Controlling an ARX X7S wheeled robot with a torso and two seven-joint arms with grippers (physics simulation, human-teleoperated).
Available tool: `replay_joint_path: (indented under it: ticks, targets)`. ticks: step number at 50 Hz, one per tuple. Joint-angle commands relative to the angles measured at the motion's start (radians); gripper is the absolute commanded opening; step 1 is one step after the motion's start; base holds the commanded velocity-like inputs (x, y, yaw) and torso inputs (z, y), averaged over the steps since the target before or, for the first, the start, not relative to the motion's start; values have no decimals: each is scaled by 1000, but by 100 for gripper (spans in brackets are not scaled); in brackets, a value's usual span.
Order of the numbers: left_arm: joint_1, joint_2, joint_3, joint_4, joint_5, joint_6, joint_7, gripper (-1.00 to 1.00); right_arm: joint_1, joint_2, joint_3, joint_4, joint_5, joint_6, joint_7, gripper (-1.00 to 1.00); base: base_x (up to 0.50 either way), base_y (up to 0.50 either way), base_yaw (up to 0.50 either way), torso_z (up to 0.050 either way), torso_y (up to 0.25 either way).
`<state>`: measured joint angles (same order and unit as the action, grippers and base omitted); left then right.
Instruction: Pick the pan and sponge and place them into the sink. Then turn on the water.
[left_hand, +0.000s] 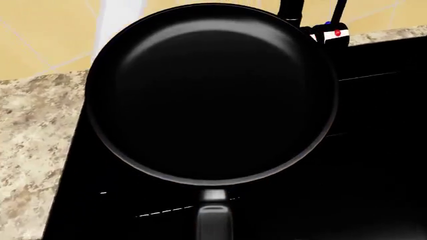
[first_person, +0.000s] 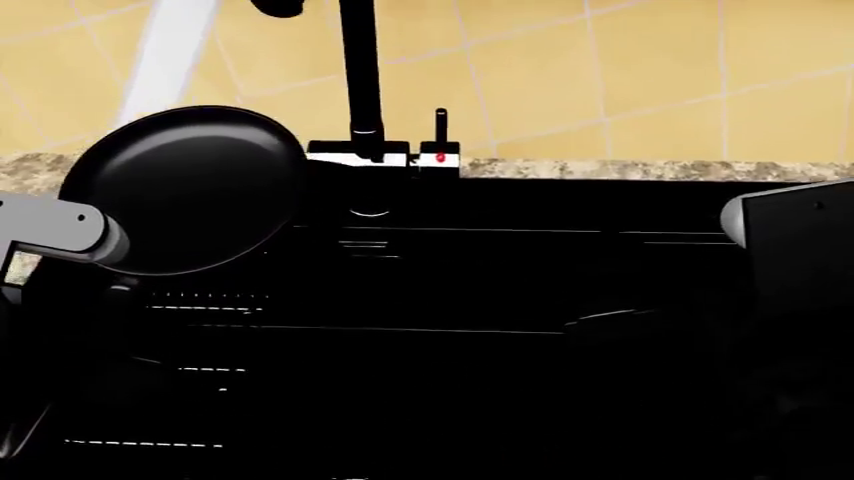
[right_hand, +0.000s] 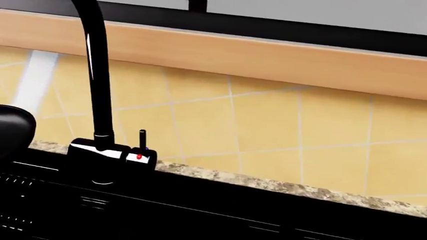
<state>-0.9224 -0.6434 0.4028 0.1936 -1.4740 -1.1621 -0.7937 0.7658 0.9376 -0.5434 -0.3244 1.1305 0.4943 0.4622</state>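
The black pan (left_hand: 213, 95) is held in the air over the left part of the black sink (left_hand: 373, 150); its handle (left_hand: 215, 222) runs back toward my left gripper, whose jaws do not show. In the head view the pan (first_person: 187, 185) hangs tilted left of the faucet (first_person: 358, 70), beside my grey left arm (first_person: 54, 225). My right arm (first_person: 787, 240) is at the right over the sink (first_person: 467, 280), its gripper lost against the black. The sponge is out of view. No water runs from the faucet (right_hand: 100, 90).
The faucet's white base with lever and red dot (first_person: 441, 157) stands at the sink's back edge. Speckled stone countertop (left_hand: 33, 125) borders the sink on the left and along the yellow tiled wall (right_hand: 267, 125). Ridged drainboard lines (first_person: 200, 300) lie under the pan.
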Motion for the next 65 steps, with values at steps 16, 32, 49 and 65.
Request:
replay_joint_path:
  ticks: [16,32,49,65]
  targets:
    - [-33,3,-7,6,44,11,3,-100,-11,-2,12,11,15,-7,11,100,34,8,0,1,2]
    - [-33,0,-5,13,42,20,0,-100,-13,4,13,-1,10,-9,7,100,35,0,0,1,2]
    - [-30,5,3,13,45,29,2,-100,-16,6,9,-7,1,-6,7,100,9,0,0,1,2]
    - [-45,24,31,44,39,20,20,-100,-10,19,26,-10,25,3,27,100,0,0,0,1,1]
